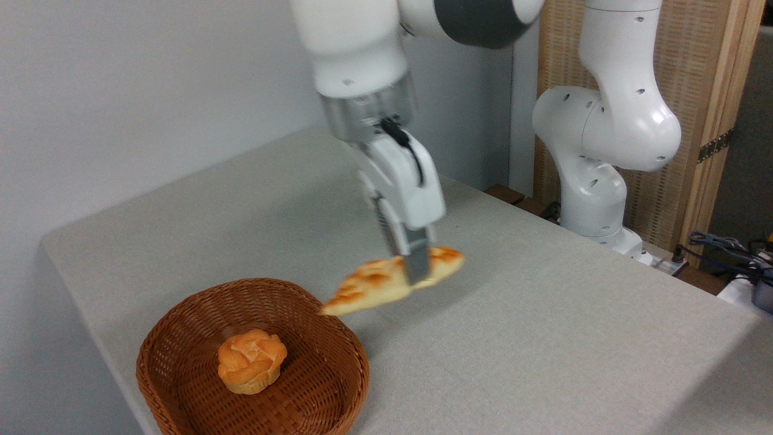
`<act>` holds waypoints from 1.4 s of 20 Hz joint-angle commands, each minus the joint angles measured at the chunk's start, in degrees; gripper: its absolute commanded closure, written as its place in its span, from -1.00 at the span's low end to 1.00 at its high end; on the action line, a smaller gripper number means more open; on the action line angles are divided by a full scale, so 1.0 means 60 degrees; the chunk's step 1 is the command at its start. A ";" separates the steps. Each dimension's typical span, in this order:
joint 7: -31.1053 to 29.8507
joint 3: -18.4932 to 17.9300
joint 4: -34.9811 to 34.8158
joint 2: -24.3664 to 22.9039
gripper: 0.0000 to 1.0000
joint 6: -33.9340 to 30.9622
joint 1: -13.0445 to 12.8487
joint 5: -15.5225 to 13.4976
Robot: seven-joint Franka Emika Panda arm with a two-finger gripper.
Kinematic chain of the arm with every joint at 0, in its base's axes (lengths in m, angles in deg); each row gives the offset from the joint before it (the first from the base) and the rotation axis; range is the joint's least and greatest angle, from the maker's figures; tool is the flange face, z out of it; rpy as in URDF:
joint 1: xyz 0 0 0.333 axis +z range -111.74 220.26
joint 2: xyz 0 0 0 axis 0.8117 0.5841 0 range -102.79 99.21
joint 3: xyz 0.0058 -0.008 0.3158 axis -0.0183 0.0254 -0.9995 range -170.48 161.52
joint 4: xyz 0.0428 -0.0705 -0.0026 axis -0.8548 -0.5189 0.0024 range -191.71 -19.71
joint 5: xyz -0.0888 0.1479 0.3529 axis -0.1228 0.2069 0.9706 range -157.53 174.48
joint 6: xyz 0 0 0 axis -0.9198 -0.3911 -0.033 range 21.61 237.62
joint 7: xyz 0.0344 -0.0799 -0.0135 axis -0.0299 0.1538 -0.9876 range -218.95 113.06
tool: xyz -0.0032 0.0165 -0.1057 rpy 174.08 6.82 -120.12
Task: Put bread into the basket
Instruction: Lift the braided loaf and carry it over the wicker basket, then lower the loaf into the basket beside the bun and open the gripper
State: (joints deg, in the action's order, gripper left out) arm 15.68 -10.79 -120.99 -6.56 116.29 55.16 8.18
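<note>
The bread (386,281) hangs in the air, above the surface (543,338) and just beside the far right rim of the basket (181,338). The hand (416,266) is clamped on it, a little to the right of the loaf's middle, so the longer part sticks out toward the basket and droops. Its lower pointed end is near the basket's rim, but it does not look to touch it. The picture is a bit blurred here, so I cannot tell how deep the fingers press into the loaf.

In the basket lies already a small round bun (252,360), a little left of the basket's middle. The free space is on the side of the basket near the loaf and toward the front.

The step in hand, as I judge it, is carrying the loaf over the basket. To do it well, the hand should keep enough height so the hanging end passes over the rim and does not catch it. Because the grip is off the middle, the loaf may turn or slip, so a slow, even move is better. I would bring it over the free part of the basket, beside the bun and not on it, lower it close to the bottom, and only then open the fingers.
</note>
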 commanded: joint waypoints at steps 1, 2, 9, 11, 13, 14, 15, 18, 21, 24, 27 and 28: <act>0.0062 -0.0062 0.2540 0.1683 0.32 -0.0349 -0.0033 -0.0946; 0.0062 -0.0062 0.2923 0.1948 0.27 -0.0334 -0.0033 -0.0961; 0.0120 0.0319 0.2883 0.2565 -1.00 0.1629 -0.0048 -0.0947; 0.0091 0.0348 0.2869 0.2610 -1.00 0.1906 -0.0048 -0.0947; 0.0077 0.0451 0.2810 0.2639 -1.00 0.1951 -0.0048 -0.0961; 0.0077 0.0466 0.2824 0.2668 -1.00 0.1980 -0.0048 -0.0961; 0.0077 0.0451 0.2810 0.2669 -1.00 0.1981 -0.0048 -0.0947; 0.0018 0.0451 0.2824 0.2654 -1.00 0.1966 -0.0033 -0.0961; -0.0026 0.0422 0.2839 0.2523 -1.00 0.1937 -0.0019 -0.0990; -0.0739 0.0363 0.2810 0.1895 -1.00 0.1558 0.0054 -0.0991; -0.2132 0.0363 0.2824 0.1323 -1.00 0.0622 0.0070 -0.0991; -0.2353 0.0378 0.2824 0.1205 -1.00 0.0285 0.0070 -0.0991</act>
State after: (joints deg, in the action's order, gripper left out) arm 6.91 -8.34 -103.47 4.29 123.25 55.60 3.11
